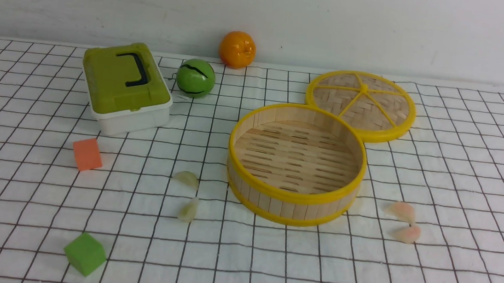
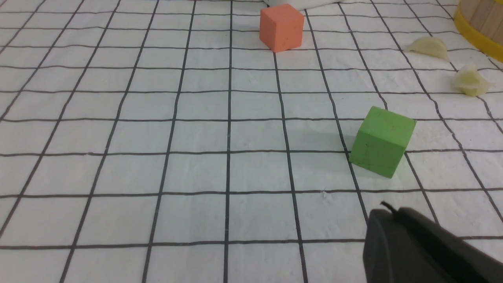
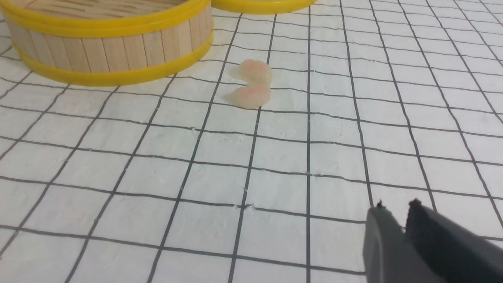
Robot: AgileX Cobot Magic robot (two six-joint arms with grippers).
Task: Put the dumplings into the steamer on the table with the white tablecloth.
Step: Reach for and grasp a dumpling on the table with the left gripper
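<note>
nothing in steamer [image 1: 292,205] yet; all 4 dumplings loose on checked tablecloth [image 1: 268,263] over the table. yellow-green dumpling [image 1: 187,179] near steamer wall on l side, second yellow-green dumpling [image 1: 188,210] just beside it. pink dumpling [image 1: 401,211] and second pink dumpling [image 1: 407,233] on r side, close together, maybe touching.

left gripper [image 2: 387,208] closed tight, empty, low over cloth near green cube [image 2: 381,141]. right gripper [image 3: 397,206] only a slit apart at tips, nothing between, well short of pink pair.

risks, as judged:
- reaching in w/o opening wider first: would shove a dumpling across cloth instead of straddling it.
- small, prob soft + slick: easy to squirt out of a pinch, or get squashed w/ too much squeeze.
- pink pair so close: closing on one could flick or drag the other, maybe under steamer wall.
- green cube roughly btwn left gripper and yellow-green ones: could get bumped on the way, then knock into them.
- carrying too low: could clip yellow rim and slide steamer into lid [image 1: 361,103] right behind it.
- letting go too early or too high: could land on rim and roll back out.
- both arms at steamer at once: collision chance; better one at a time.
</note>
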